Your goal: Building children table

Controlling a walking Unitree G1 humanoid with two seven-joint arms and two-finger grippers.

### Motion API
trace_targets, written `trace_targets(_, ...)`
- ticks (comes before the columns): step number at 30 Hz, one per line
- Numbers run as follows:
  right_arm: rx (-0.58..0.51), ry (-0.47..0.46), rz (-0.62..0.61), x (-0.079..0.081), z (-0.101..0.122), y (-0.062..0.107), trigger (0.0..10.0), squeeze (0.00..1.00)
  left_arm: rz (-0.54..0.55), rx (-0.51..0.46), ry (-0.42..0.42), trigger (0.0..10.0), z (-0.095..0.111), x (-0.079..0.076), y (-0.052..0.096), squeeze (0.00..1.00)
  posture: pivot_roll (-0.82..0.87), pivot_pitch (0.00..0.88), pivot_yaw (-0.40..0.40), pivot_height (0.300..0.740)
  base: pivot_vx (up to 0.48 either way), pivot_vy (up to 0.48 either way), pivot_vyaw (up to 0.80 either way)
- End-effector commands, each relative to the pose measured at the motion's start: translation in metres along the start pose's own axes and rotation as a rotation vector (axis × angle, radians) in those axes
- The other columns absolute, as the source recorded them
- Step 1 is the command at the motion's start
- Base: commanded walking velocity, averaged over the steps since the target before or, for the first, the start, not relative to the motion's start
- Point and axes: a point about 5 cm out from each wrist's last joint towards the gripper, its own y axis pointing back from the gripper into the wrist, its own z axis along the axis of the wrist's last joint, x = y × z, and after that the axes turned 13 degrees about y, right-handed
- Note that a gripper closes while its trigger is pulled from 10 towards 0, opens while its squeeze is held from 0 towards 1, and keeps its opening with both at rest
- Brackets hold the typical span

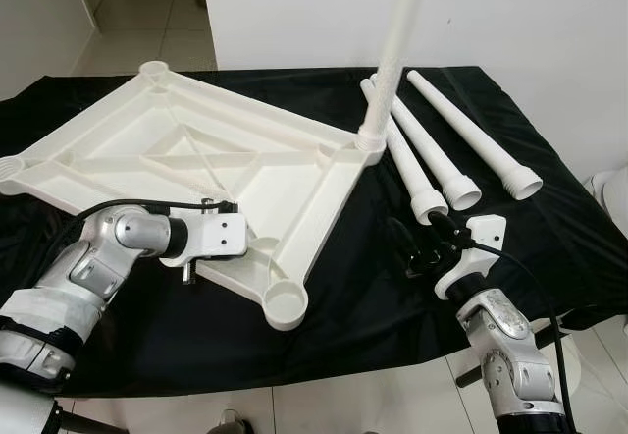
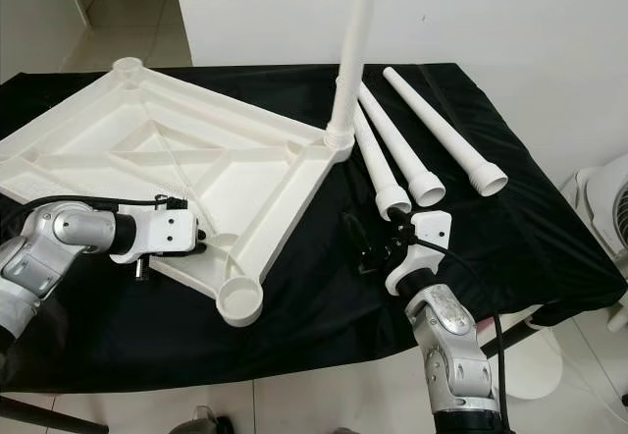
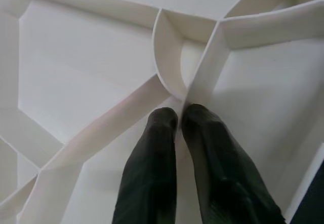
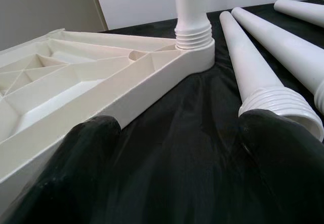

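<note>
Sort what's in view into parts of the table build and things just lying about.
Job:
- upturned tabletop
- leg screwed upright into its corner
- three loose legs
- left gripper, on a tabletop rib
- right gripper, open

Lying about:
- black cloth
- white fan

Your left arm [image 1: 108, 247] reaches in from the tabletop's near left edge, wrist level, its gripper [image 3: 178, 120] pressed down with the fingers [image 3: 152, 173] drawn tight together. Your right arm [image 1: 505, 346] rises from the near right edge, its gripper [image 1: 420, 247] low over the black cloth, fingers [image 4: 76, 168] spread wide.
</note>
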Motion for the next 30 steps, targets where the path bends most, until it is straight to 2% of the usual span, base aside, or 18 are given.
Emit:
trace_targets(1,-0.002,0.005,-0.011,-0.001,0.0,0.001,10.0,0.0,0.029,0.045,0.08,0.0,-0.017,-0.004,-0.004,0.0,0.01,0.085,0.017,0.74,0.0,0.0,0.0)
trace_targets(7,-0.002,0.006,-0.017,-0.002,0.001,0.002,10.0,0.0,0.064,0.021,0.097,0.0,-0.015,-0.001,-0.009,0.0,0.0,0.09,0.021,0.74,0.0,0.0,0.0)
trace_targets(8,-0.003,0.005,-0.023,-0.002,0.001,0.002,10.0,0.0,0.095,-0.009,0.134,0.0,-0.011,0.002,-0.013,0.0,0.01,0.094,0.022,0.74,0.0,0.0,0.0)
trace_targets(12,-0.003,0.003,-0.026,-0.002,0.001,0.002,10.0,0.0,0.104,-0.023,0.149,0.0,-0.009,0.002,-0.016,0.0,0.01,0.094,0.022,0.74,0.0,0.0,0.0)
trace_targets(14,-0.001,-0.001,-0.026,-0.001,0.001,0.002,10.0,0.0,0.101,-0.074,0.172,0.0,0.0,-0.004,-0.025,0.0,0.0,0.102,0.019,0.74,0.0,0.0,0.0)
trace_targets(17,0.001,-0.003,-0.023,0.0,0.001,0.002,10.0,0.0,0.091,-0.122,0.191,0.0,0.008,-0.009,-0.029,0.0,0.01,0.105,0.017,0.74,0.0,0.0,0.0)
trace_targets(21,0.002,-0.003,-0.023,0.0,0.001,0.002,10.0,0.0,0.09,-0.134,0.197,0.0,0.01,-0.009,-0.03,0.0,0.01,0.105,0.017,0.74,0.0,0.0,0.0)
trace_targets(23,-0.004,-0.003,-0.014,0.0,0.002,-0.002,10.0,0.0,0.048,-0.222,0.234,0.0,0.03,-0.025,-0.043,0.0,0.02,0.111,0.007,0.74,0.0,0.0,0.0)
trace_targets(30,-0.007,-0.003,-0.008,0.0,0.003,-0.005,10.0,0.0,0.058,-0.223,0.255,0.0,0.03,-0.032,-0.045,0.0,0.03,0.113,-0.002,0.74,0.0,0.0,0.0)
